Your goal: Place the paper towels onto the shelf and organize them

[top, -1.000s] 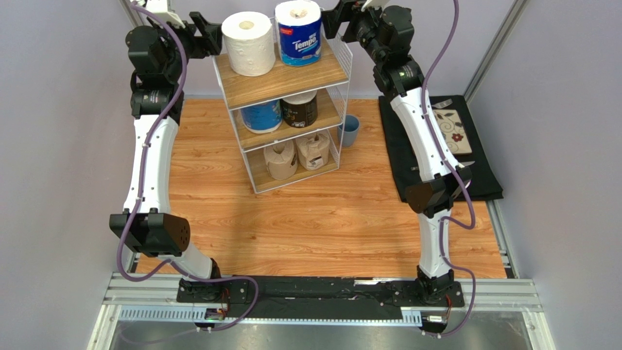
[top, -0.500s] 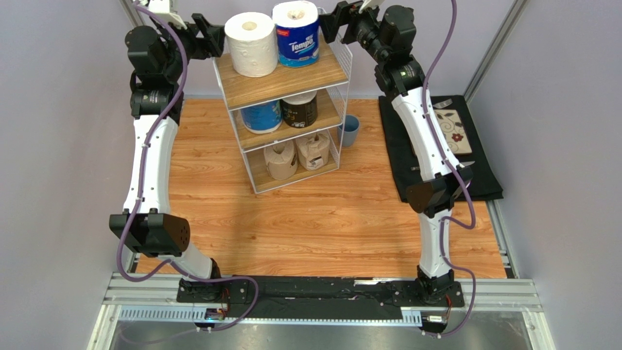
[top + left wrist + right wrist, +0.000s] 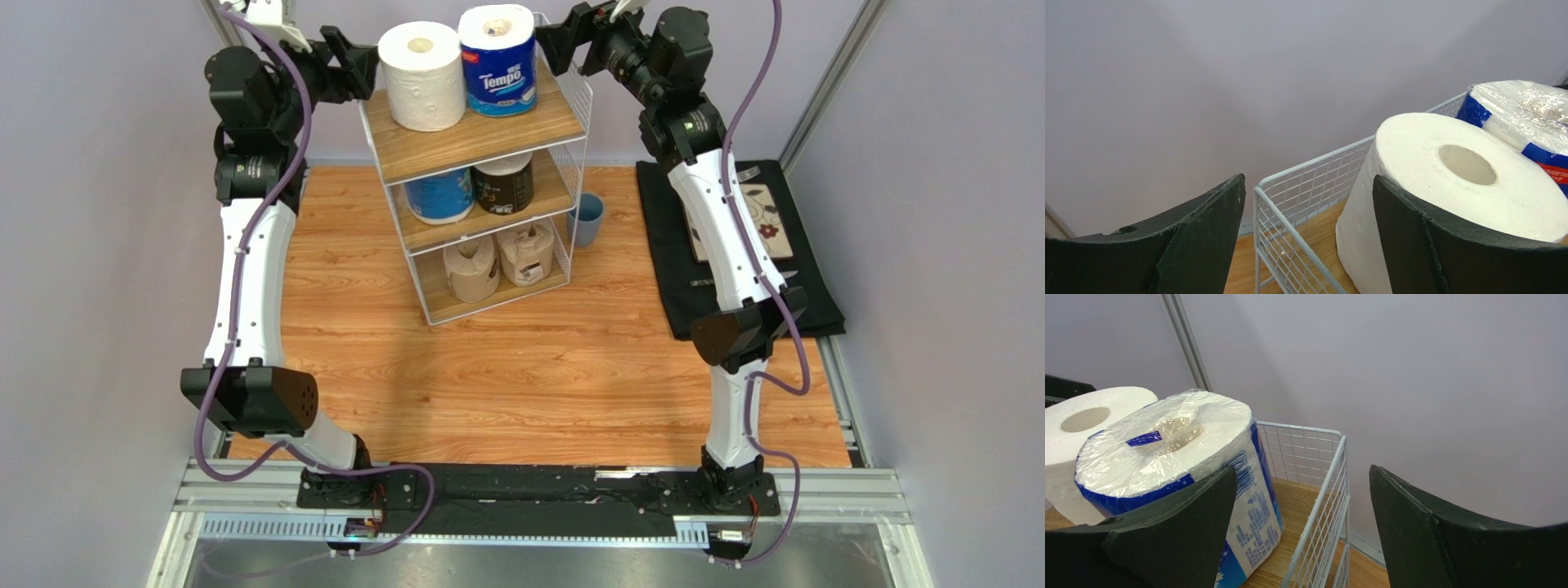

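Flanking the shelf [image 3: 491,135], left gripper [image 3: 353,61] and right gripper [image 3: 552,37] hung spread, empty. White roll [image 3: 421,74] and blue-wrapped roll [image 3: 499,59] stood upright together on top, four more rolls [image 3: 439,194] paired below, seemingly sorted by kind.

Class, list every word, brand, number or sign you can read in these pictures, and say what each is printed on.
"Tempo": on the blue-wrapped roll on the top board of the shelf.
Fine print lower on that roll, in the right wrist view: too small to read.
Labels on the blue roll and the dark roll on the middle board: too blurred to read.
No other text is readable.
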Robot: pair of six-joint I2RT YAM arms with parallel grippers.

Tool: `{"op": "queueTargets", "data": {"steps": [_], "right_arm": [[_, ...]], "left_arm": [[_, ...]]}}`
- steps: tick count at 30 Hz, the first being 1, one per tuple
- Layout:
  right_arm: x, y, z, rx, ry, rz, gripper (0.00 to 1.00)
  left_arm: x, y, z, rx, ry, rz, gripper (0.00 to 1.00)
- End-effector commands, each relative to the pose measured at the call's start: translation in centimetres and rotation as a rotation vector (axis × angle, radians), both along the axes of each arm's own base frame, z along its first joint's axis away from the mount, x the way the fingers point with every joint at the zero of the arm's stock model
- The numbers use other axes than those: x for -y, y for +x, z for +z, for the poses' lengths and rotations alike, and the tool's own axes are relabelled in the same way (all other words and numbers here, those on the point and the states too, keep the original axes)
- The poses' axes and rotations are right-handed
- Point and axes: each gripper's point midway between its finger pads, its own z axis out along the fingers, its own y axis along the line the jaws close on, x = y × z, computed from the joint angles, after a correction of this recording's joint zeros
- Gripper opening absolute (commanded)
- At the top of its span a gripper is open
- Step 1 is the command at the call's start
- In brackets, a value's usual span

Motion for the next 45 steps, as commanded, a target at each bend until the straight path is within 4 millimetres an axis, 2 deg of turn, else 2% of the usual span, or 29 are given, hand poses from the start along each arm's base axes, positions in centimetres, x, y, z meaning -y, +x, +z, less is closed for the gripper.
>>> {"op": "queueTargets", "data": {"steps": [1,4,17,20,21,27,37,39,40,45], "right_arm": [[-0.4,-4.8,5.6,0.139,0.035,0.091,0.84],[-0.4,-5.2,5.8,0.139,0.035,0.099,0.84],[-0.9,-5.8,4.1,0.098,0.011,0.139,0.84],[-1.0,-5.4,3.3,0.082,0.004,0.133,0.84],[-0.7,-5.7,3.7,0.096,0.01,0.128,0.83],[-0.4,-5.7,3.4,0.099,-0.002,0.112,0.83],[1.6,-5.2,4.4,0.124,0.038,0.014,0.84],[2.3,-5.4,5.2,0.143,0.058,-0.006,0.84],[2.5,-5.1,4.8,0.131,0.066,-0.019,0.84],[4.5,-5.9,6.6,0.171,0.128,-0.057,0.84]], "left_arm": [[2.1,-2.7,2.4,0.066,0.003,-0.098,0.85],[2.2,-3.0,2.0,0.059,0.003,-0.106,0.85],[2.6,-4.5,1.5,0.057,0.01,-0.127,0.85],[2.2,-4.6,1.4,0.057,0.018,-0.109,0.85],[2.0,-4.5,1.1,0.052,0.019,-0.094,0.85],[0.6,-5.1,0.9,0.068,0.03,-0.011,0.85],[-1.8,-6.4,3.0,0.145,0.019,0.132,0.86],[-2.2,-6.5,3.3,0.156,0.02,0.156,0.86],[-2.3,-6.8,3.7,0.17,0.02,0.163,0.86],[-2.8,-8.0,5.0,0.224,-0.007,0.193,0.86]]}}
